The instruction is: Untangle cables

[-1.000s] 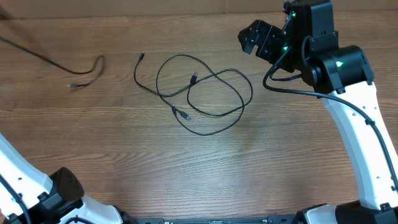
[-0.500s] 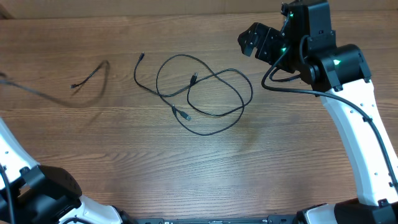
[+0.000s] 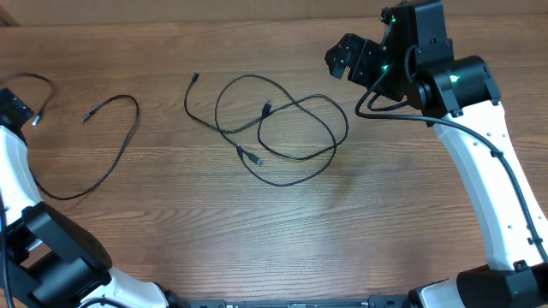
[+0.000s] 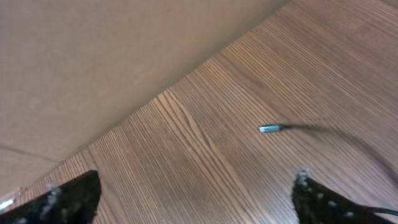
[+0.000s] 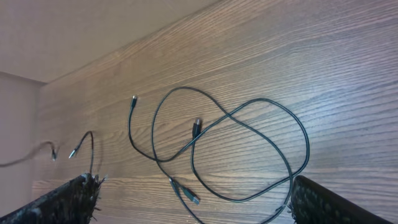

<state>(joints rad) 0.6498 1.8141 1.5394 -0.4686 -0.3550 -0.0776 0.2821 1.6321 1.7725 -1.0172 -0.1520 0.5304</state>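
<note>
Near the table's (image 3: 257,248) left edge my left pincer (image 4: 198,176) is spread wide, a single cable (image 3: 130,137) curving on the wood just beside it, its plug (image 4: 268,129) ahead of my fingers (image 4: 68,199). Farther out, the tangled cables (image 3: 282,128) loop mid-table, and my right pincer (image 5: 194,180), also spread, hovers beyond them toward the far right corner.

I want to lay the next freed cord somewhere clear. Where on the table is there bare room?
The widest bare wood is the near half of the table, below the tangled cables and between the left arm and right arm. A narrower strip runs between the tangle and the lone cable at left. The centre is crowded with loops.
</note>
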